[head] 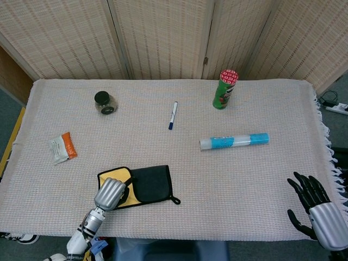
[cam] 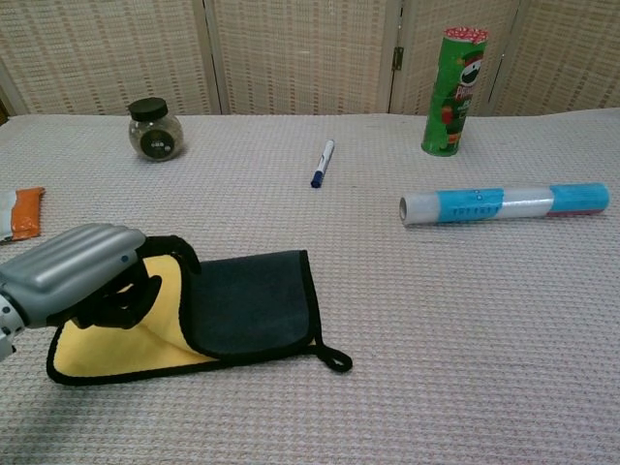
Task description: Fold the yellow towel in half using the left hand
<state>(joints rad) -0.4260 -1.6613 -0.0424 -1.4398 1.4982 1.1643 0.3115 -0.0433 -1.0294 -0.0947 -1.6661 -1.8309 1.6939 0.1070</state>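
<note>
Low at the left of the chest view, the left hand (cam: 82, 276) rests over the left end of the yellow towel (cam: 116, 339), its dark fingers (cam: 126, 295) curled in; whether they pinch the cloth I cannot tell. The towel lies partly folded on the worktop (cam: 465, 320), dark flap (cam: 247, 300) over yellow. At the lower right of the head view the right hand (head: 318, 209) is spread wide, holding nothing.

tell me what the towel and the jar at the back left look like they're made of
Towel: soft cloth, probably microfibre, matte; it drapes in a fold, yellow one side, dark grey the other, with stitched black edging. Jar: likely clear glass or plastic, glossy, contents visible through it, under a black lid.
</note>
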